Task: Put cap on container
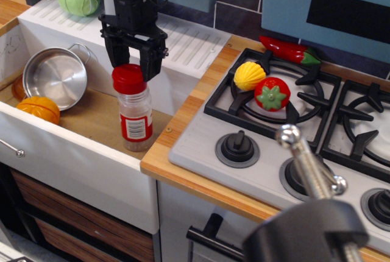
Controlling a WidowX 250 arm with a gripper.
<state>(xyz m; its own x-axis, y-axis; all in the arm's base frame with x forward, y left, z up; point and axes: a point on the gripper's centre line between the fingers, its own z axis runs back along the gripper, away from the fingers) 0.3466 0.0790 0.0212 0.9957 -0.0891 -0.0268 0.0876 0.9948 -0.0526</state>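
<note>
I see the red cap [128, 78] sitting on the jar [135, 116], which stands upright in the sink [91, 116]. My gripper [133, 66] hangs just above, jaws released.

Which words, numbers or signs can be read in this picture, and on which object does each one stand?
No text can be read.
Container: its red and white label has dark marks like print or a barcode, too small and blurred to read.
Stove knobs: no readable marks.
Cap, gripper and pot: no text visible.
</note>
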